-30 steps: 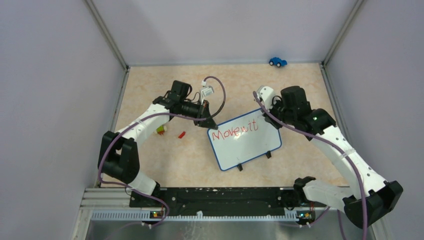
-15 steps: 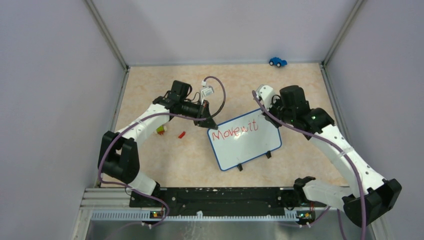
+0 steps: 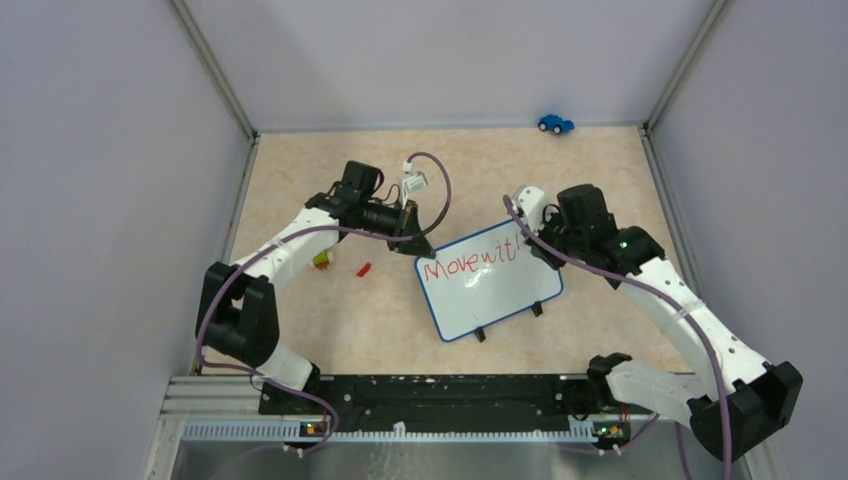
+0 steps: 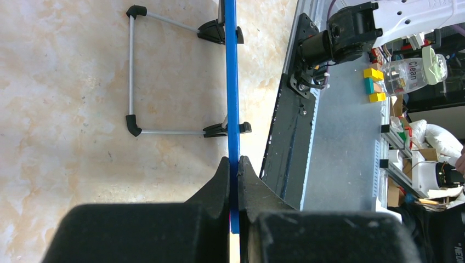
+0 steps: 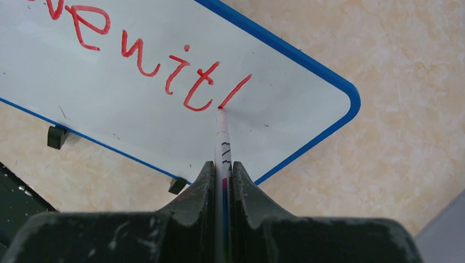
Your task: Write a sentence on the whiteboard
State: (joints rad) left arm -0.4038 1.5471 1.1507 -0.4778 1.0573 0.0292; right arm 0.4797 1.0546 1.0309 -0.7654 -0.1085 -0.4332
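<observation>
Seen from above, the whiteboard sits tilted between both arms, and the sentence along its far edge reads "Movewit" with a stroke after it. Only the right wrist view shows the right gripper pinching a marker. The marker's tip touches the board at the foot of a slanted red stroke. Only the left wrist view shows the left gripper pressed together on the board's blue rim, with a wire stand beside the board. The marker's rear end is hidden between the fingers.

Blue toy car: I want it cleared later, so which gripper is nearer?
Right. The right gripper sits at the whiteboard's right end; the left gripper clamps its left corner, farther from the toy car.
</observation>
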